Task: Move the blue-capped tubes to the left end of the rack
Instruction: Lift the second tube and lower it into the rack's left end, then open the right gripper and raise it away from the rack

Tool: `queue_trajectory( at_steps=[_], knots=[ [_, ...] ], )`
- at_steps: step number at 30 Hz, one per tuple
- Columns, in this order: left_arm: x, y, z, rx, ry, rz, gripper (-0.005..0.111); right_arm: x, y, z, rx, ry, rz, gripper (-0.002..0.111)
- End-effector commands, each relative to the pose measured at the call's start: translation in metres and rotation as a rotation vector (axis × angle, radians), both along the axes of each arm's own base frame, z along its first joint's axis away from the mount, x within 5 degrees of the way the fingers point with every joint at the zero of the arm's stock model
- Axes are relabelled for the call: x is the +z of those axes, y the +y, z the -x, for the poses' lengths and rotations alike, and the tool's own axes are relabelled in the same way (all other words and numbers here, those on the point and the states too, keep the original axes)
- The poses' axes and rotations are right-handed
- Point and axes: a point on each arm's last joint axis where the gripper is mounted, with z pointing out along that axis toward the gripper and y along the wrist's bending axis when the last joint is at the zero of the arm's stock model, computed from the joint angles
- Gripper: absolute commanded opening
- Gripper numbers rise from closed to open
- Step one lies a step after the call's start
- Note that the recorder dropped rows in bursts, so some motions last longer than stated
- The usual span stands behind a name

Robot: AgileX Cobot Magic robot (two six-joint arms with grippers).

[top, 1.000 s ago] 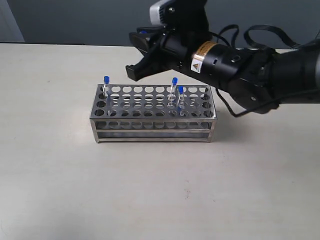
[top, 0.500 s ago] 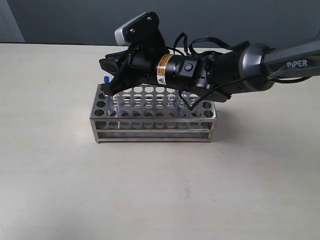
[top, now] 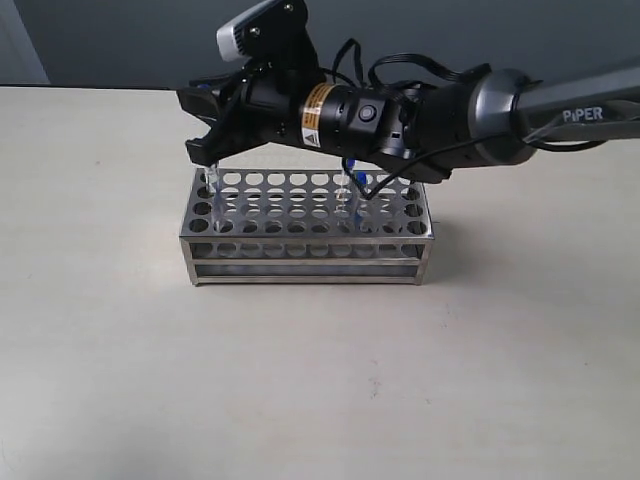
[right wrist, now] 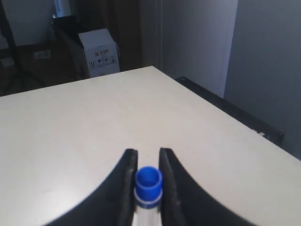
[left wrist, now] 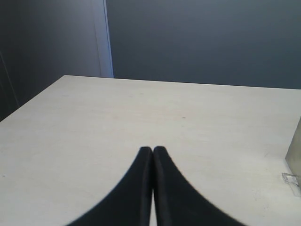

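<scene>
My left gripper [left wrist: 153,149] is hovering over the bare table [left wrist: 94,122], its fingers pressed together on nothing. At the left end of the rack [top: 300,228], my right gripper [right wrist: 147,155] is pinching a blue-capped tube [right wrist: 148,182] at its cap end, with the clear body at a hole next to the tube already in the back corner. I judge I am seating this one. Next I should be easing my fingers apart and lifting straight up, then going for the other blue-capped tubes [top: 350,168] further right, half hidden under my arm.
</scene>
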Motion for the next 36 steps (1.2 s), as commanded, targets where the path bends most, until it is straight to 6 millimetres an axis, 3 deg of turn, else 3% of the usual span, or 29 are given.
queue_trajectory(
  at_steps=[1,7,16,17,19,20,22,23,26,28,30,32,36],
  knots=[
    [-0.001,-0.001,0.000,-0.008,0.002,0.006,0.000,-0.019,0.002,-0.001,0.025,0.044,0.034,0.000],
    [-0.001,-0.001,0.000,-0.008,0.002,0.006,0.000,-0.039,0.016,0.006,0.068,0.073,0.052,0.000],
    [-0.001,-0.001,0.000,-0.009,0.002,0.005,0.000,-0.043,0.023,0.001,0.091,0.048,0.091,0.002],
    [-0.001,-0.001,0.000,-0.009,0.002,0.005,0.000,-0.043,0.024,0.002,0.103,0.037,0.100,0.005],
    [-0.001,-0.001,0.000,-0.009,0.001,0.007,0.000,-0.044,0.025,0.004,0.137,0.027,0.121,0.023],
    [-0.001,-0.001,0.000,-0.009,0.001,0.007,0.000,-0.045,0.025,0.005,0.145,0.036,0.125,0.041],
    [-0.001,-0.001,0.000,-0.009,0.001,0.007,0.000,-0.041,0.024,0.005,0.138,0.029,0.131,0.053],
    [-0.001,-0.001,0.000,-0.009,0.001,0.007,0.000,-0.037,0.023,0.004,0.133,0.024,0.126,0.052],
    [-0.001,-0.001,0.000,-0.009,0.001,0.007,0.000,-0.007,0.012,0.001,0.099,-0.029,0.110,0.036],
    [-0.001,-0.001,0.000,-0.009,0.001,0.007,0.000,0.028,-0.006,0.000,0.090,-0.121,0.123,0.025],
    [-0.001,-0.001,0.000,-0.009,0.001,0.007,0.000,0.050,-0.036,-0.002,0.022,-0.129,0.165,0.029],
    [-0.001,-0.001,0.000,-0.009,0.001,0.007,0.000,0.059,-0.070,-0.001,-0.107,-0.081,0.224,0.043],
    [-0.001,-0.001,0.000,-0.009,0.001,0.007,0.000,0.053,-0.111,0.010,-0.229,0.011,0.252,0.058]
  ],
)
